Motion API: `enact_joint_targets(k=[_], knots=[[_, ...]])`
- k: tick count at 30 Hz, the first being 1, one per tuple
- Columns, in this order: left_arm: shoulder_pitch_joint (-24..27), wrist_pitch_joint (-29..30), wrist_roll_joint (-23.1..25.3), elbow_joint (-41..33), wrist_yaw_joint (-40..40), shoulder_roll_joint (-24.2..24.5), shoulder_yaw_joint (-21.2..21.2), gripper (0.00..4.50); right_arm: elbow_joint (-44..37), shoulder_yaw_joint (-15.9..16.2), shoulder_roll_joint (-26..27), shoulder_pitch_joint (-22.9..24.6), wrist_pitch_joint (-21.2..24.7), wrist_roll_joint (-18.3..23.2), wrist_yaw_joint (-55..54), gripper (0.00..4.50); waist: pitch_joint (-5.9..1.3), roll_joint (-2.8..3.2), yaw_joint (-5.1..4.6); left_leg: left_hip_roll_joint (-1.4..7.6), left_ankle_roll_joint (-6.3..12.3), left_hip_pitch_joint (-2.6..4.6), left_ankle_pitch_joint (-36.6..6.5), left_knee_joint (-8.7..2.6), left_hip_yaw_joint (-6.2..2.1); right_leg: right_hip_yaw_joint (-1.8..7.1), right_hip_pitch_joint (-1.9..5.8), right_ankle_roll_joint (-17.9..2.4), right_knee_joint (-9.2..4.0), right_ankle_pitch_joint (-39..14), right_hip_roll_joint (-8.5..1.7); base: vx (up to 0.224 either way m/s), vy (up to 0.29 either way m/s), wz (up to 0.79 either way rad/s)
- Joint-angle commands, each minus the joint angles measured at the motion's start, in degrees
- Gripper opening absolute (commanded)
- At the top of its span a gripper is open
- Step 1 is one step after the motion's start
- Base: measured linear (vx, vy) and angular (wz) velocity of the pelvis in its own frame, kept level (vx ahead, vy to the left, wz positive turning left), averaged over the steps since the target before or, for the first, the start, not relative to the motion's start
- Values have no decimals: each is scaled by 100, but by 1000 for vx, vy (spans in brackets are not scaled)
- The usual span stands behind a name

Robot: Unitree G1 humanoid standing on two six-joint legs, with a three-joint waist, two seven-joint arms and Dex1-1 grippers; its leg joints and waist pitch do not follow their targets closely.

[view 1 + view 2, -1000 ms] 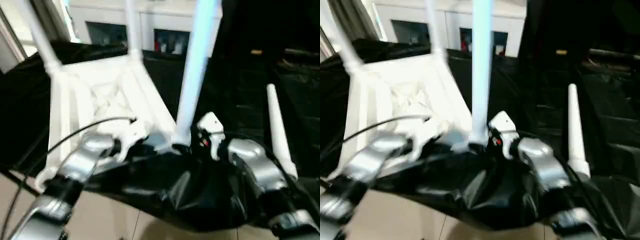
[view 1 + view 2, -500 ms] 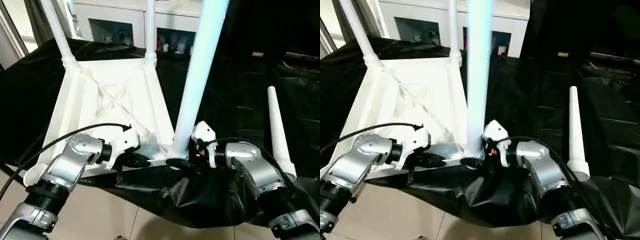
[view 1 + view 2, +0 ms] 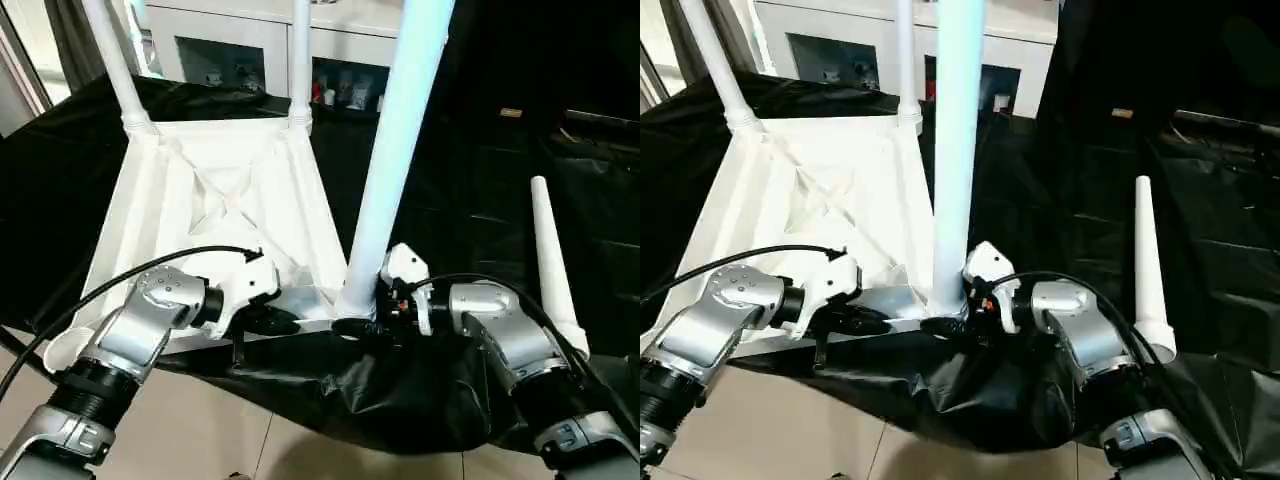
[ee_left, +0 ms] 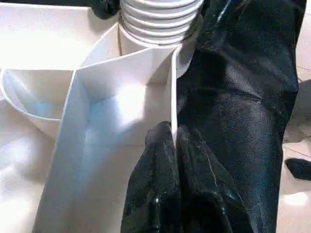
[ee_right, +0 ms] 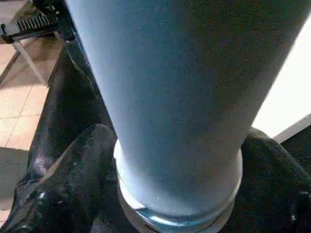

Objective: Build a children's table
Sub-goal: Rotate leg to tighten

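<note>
The children's table top (image 3: 200, 200) lies upside down on the black-draped work table, ribs up. Two white legs (image 3: 112, 60) (image 3: 300, 50) stand in its far corner sockets. A third leg (image 3: 395, 150) stands upright in the near right corner socket. My right gripper (image 3: 375, 305) reaches in from the right, and its black fingers (image 5: 73, 165) press on both sides of that leg's base. At the near edge my left gripper (image 3: 280, 320) is shut on a thin white rib (image 4: 172, 97) of the top, just beside the threaded socket (image 4: 160, 19).
A fourth white leg (image 3: 552, 260) lies loose on the black cloth to the right. The near left corner socket (image 3: 65, 350) holds no leg. The cloth (image 3: 400, 400) bunches over the table's front edge above a tiled floor. White cabinets (image 3: 230, 50) stand behind.
The camera has shifted and steadied since a second ago. Both arms and the upright leg stay in about the same places.
</note>
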Motion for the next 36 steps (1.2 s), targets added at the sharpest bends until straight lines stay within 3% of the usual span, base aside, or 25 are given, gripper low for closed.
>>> enact_joint_targets(k=[1,10,21,24,28,30,33,36], knots=[[76,85,104,81,-94,16,-268,0,39,-44,3,-118,-36,92,65,350,-357,7,23,353,767,85,253,-326,-98,290,279,-1850,-238,1289,-442,0,0,0],[99,97,131,77,-130,48,-310,0,140,-93,47,-75,-136,85,77,276,-359,17,36,352,734,81,175,-320,-100,286,283,-1871,-235,1258,-443,0,0,0],[113,95,150,80,-143,72,-370,0,155,-112,87,30,-191,98,17,272,-360,37,33,342,620,80,60,-320,-102,293,290,-1849,-237,1201,-438,0,0,0],[19,205,216,272,149,-85,-320,0,360,-262,257,27,-250,64,-439,272,-357,39,29,346,597,79,15,-325,-105,294,287,-1857,-241,1146,-445,0,0,0],[-279,416,290,800,1003,-633,-121,0,941,-600,754,-105,-298,-48,-1765,272,-278,34,6,345,157,121,-786,-409,-105,314,270,-1725,-386,-136,-480,0,0,0],[-395,449,346,1013,1281,-824,-103,0,1113,-690,947,-152,-301,-82,-2236,272,-236,46,-31,347,-117,138,-1249,-471,-133,324,262,-1458,-478,-1044,-483,0,0,0],[-747,608,409,1630,2210,-1414,82,0,1538,-923,1465,-329,-112,-153,-3557,271,-231,49,-48,332,-284,172,-1486,-500,-156,335,229,-1251,-535,-1625,-490,0,0,0],[-1084,792,470,2190,2977,-1937,227,0,2011,-1201,1904,-555,-24,-171,-4659,270,-241,51,-20,321,-284,184,-1433,-491,-140,355,189,-1160,-568,-1621,-493,0,0,0]])
